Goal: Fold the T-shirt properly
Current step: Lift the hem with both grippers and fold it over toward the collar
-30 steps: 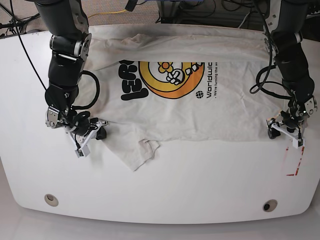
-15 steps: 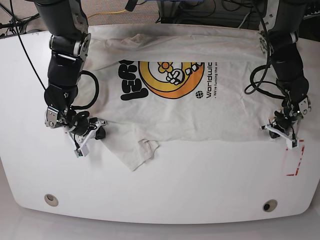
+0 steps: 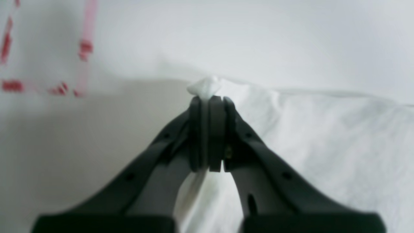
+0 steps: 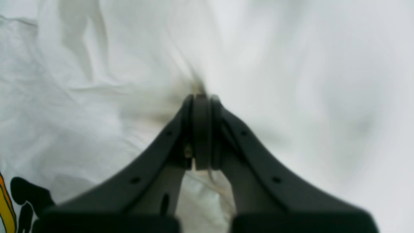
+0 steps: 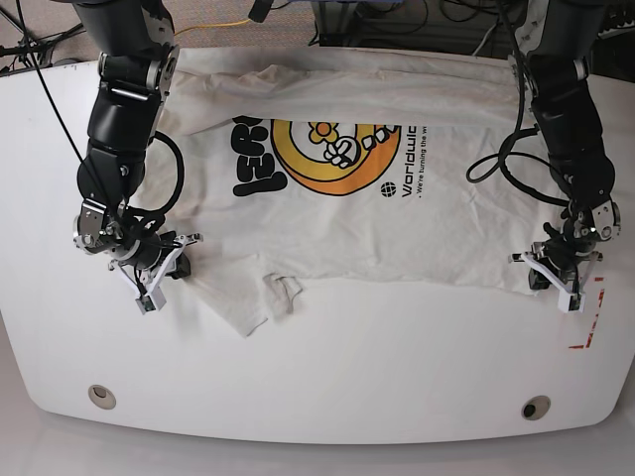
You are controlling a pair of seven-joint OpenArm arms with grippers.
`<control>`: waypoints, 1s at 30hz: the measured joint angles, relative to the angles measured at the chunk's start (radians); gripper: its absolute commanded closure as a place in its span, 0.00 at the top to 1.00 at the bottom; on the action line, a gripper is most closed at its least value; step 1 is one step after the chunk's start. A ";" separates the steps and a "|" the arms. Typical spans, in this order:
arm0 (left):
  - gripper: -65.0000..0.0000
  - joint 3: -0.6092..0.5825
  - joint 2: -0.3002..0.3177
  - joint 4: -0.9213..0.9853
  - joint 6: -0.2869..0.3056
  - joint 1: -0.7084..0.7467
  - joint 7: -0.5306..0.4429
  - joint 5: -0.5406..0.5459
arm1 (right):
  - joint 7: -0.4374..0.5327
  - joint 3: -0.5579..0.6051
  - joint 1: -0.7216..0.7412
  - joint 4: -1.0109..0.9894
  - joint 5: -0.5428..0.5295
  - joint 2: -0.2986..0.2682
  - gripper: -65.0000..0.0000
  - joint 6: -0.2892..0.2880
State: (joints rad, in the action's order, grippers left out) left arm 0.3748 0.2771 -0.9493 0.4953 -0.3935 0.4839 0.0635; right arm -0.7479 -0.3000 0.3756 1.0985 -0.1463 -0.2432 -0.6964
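T-shirt dragged slightly to the left, both grippers seemingly pinching its edges

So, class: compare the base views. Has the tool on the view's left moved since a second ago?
Yes. The right tool, shut on the T-shirt, has drifted toward the table's left edge and slightly nearer the round hole.
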 measured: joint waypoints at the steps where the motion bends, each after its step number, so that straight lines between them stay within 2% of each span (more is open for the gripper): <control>1: 0.00 0.000 0.000 -0.021 0.013 0.000 0.003 0.000 | -0.010 0.000 -0.008 0.027 0.001 0.000 0.00 0.000; 7: 0.00 0.000 -0.003 -0.140 0.079 0.052 0.067 0.006 | -0.100 -0.002 -0.071 0.191 -0.007 -0.001 0.00 -0.001; 12: 0.00 0.000 -0.002 -0.256 0.089 0.116 0.122 0.000 | -0.160 -0.002 -0.140 0.360 -0.009 -0.011 0.00 -0.002; 22: 0.00 0.083 -0.004 -0.426 0.100 0.235 0.132 0.003 | -0.306 -0.087 -0.241 0.606 -0.012 0.002 0.00 -0.003; 27: 0.00 0.128 -0.019 -0.520 0.113 0.290 0.175 0.016 | -0.317 -0.108 -0.311 0.725 -0.021 0.013 0.00 -0.003; 30: 0.00 0.175 -0.030 -0.565 0.180 0.315 0.216 0.006 | -0.362 -0.109 -0.356 0.784 -0.020 0.014 0.00 -0.003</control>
State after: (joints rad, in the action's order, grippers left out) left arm 0.5503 0.2470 -1.5139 0.6750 -0.0788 0.6994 0.0700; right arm -1.1095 -0.4095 0.0200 1.8820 -0.1661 -0.2295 -0.6998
